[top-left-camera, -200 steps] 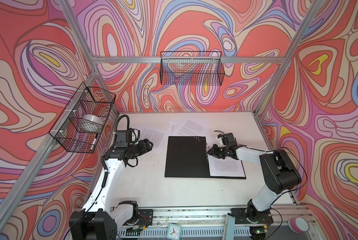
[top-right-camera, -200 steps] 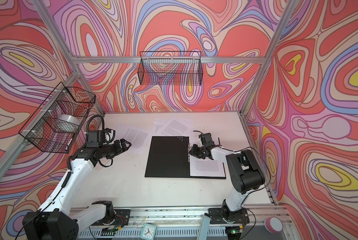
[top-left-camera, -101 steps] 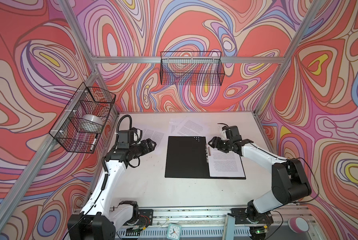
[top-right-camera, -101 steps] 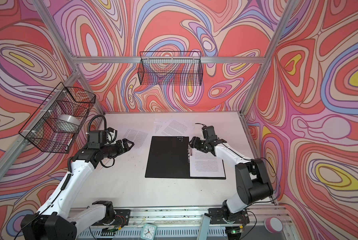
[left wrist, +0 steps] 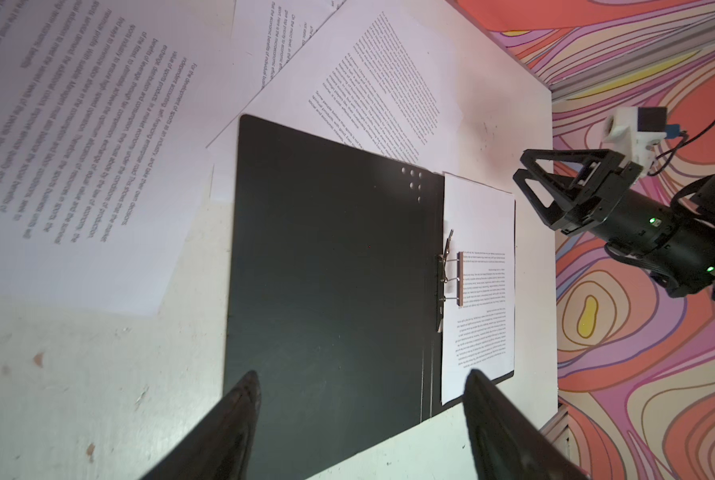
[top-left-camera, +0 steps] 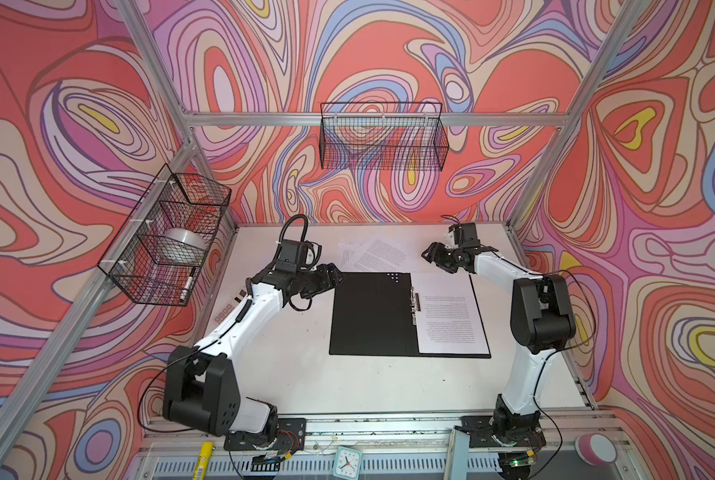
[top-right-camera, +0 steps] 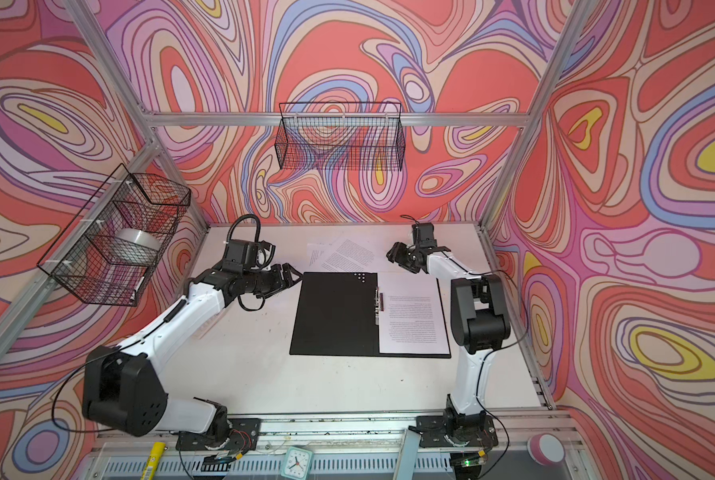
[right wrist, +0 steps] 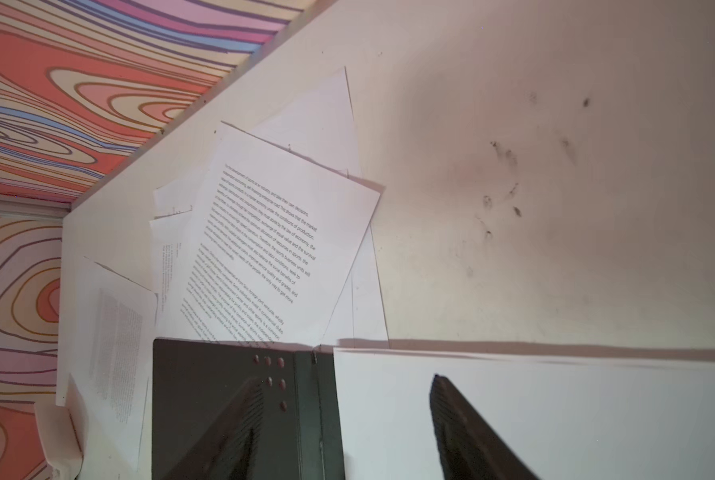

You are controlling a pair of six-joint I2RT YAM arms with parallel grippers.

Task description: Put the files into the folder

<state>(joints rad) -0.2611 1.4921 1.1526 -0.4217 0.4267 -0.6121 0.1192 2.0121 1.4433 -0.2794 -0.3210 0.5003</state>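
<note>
The folder point(top-left-camera: 370, 316) point(top-right-camera: 333, 316) lies open and flat mid-table, black inside up, with its metal clip point(left wrist: 451, 270) on the spine. One printed sheet point(top-left-camera: 451, 316) point(left wrist: 484, 291) rests on its right half. More files point(top-left-camera: 378, 254) point(right wrist: 264, 249) lie loose and overlapping behind the folder, and another sheet point(left wrist: 77, 137) lies at its left. My left gripper point(top-left-camera: 339, 276) point(left wrist: 360, 382) hovers open by the folder's far left corner, holding nothing. My right gripper point(top-left-camera: 428, 253) point(right wrist: 343, 386) hangs open just behind the folder's far edge, near the spine, empty.
A wire basket point(top-left-camera: 383, 137) hangs on the back wall. Another basket point(top-left-camera: 164, 237) on the left wall holds a tape roll and a marker. A beige keypad device point(top-left-camera: 227, 309) lies partly under my left arm. A small clock point(top-left-camera: 347, 461) sits at the front rail.
My right gripper has lifted off the sheet in the folder, drawn back towards the far right and opened. My left gripper has moved slightly right towards the folder's corner.
</note>
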